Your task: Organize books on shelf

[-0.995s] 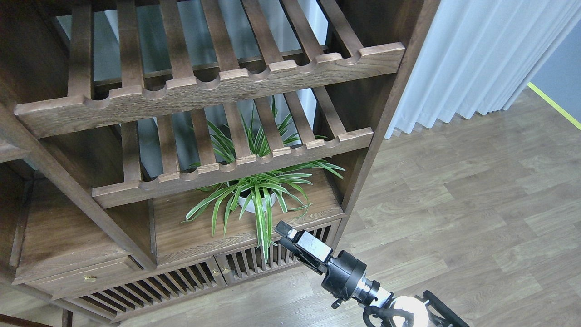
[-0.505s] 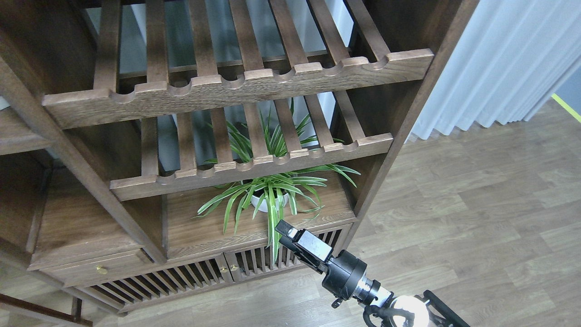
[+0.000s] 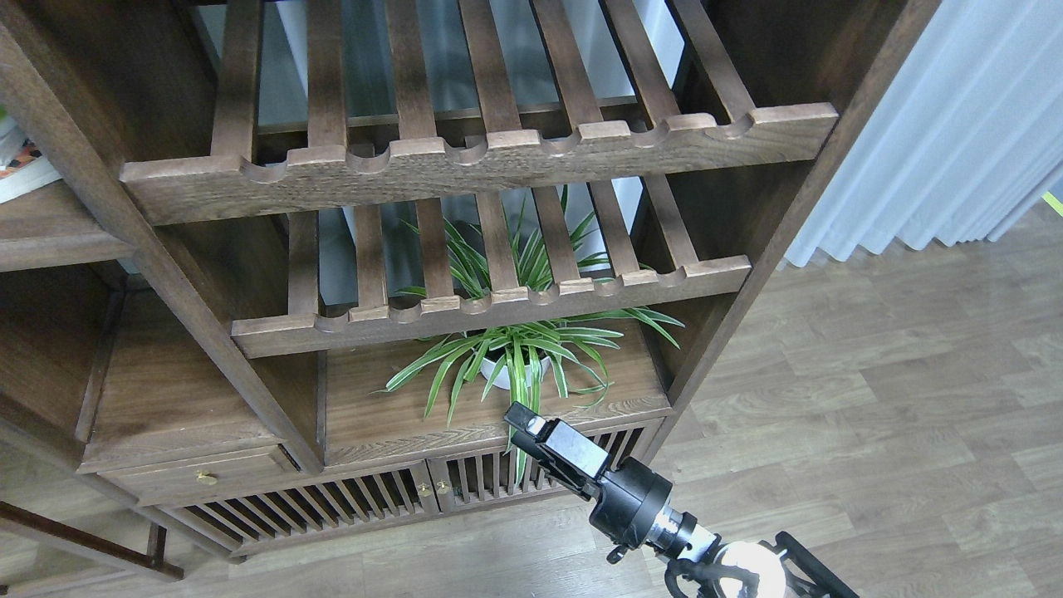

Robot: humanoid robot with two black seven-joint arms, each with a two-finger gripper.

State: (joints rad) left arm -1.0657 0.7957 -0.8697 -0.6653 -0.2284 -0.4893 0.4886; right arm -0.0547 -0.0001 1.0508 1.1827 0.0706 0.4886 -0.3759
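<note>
Head view shows my right gripper [image 3: 531,428], a black two-finger claw, low centre, apparently empty; its opening I cannot tell. Paperback books [image 3: 21,166] lie at the upper-left edge on the flat dark-brown wooden shelf [image 3: 50,237], probably awaiting tidying.

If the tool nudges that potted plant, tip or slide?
Probably tips rather than slides: the plant sits in a small white pot with long leaves spreading well past it, so likely top-heavy. Leaves look floppy and would bend, not push back. Pot may be fragile; material unclear.

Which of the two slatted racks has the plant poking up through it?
The lower slatted rack; the plant leaves rise between its slats. The upper slatted rack has none.
</note>
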